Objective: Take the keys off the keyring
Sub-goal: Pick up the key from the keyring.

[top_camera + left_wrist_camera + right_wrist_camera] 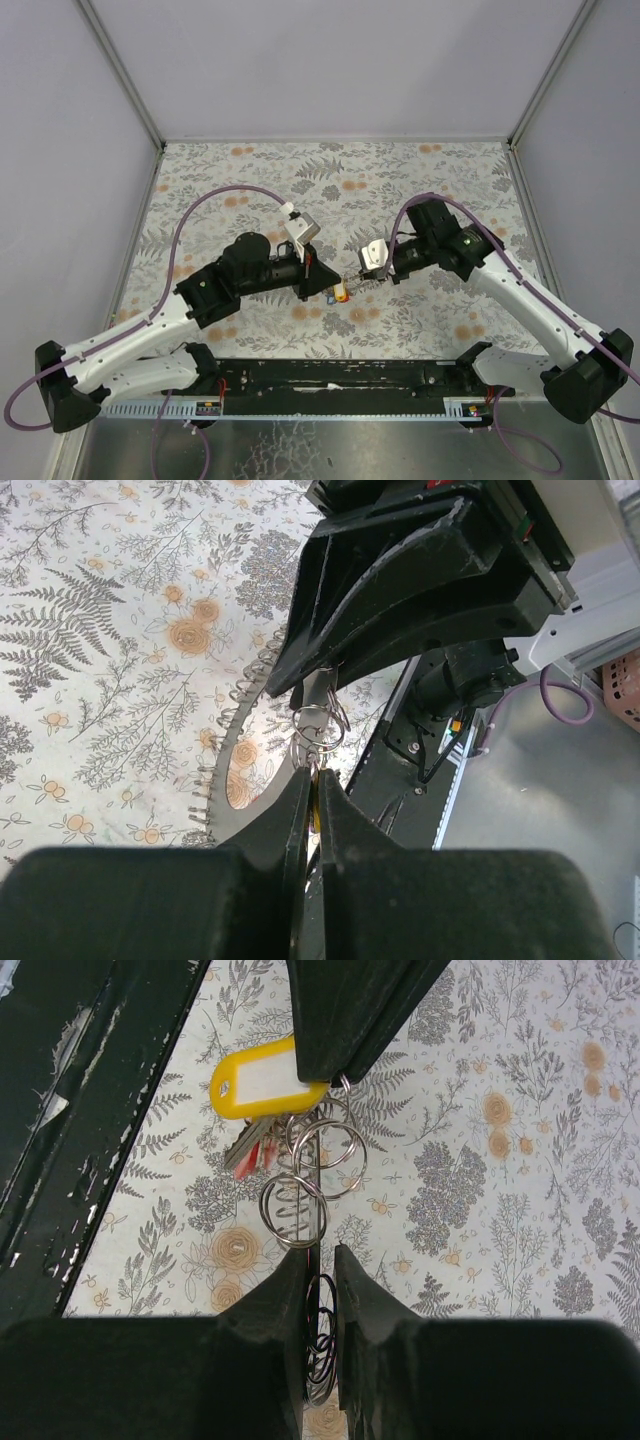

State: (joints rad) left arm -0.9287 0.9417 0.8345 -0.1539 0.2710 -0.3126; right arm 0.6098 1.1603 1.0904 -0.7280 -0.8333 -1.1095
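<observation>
Keyring [320, 1342]: seen edge-on from the right wrist, pinched between the fingers of my right gripper [320, 1260].
Right gripper: clenched on the keyring, jaws nearly together with the metal between them.
Small wire rings [325, 1155]: strung just beyond the right gripper's fingertips, linking the keyring to what hangs from it.
Keys [252, 1150]: red-headed ones dangle beside the wire rings, just past the right gripper's tips. I cannot tell which ring carries which key.
Yellow tag [262, 1080]: the link farthest from the right gripper, one end caught in my left gripper [338, 1072].
Left gripper: clamped tight on the yellow tag, facing the right gripper tip to tip, near but not touching.
Long axis: the string of keyring, wire rings and tag runs straight out from the right gripper's fingertips to the left gripper, crosswise to the table in the top view.
Height: the string seems to hang clear of the floral cloth [520, 1160] beneath the right gripper, though I cannot be certain.
Nearer arm: both hold an end; the left is on the key end, the right anchors the ring.
Judgement: no key is off yet. The coming move likely turns on this shared axis, with the left working the tag while the right lets go.
</observation>
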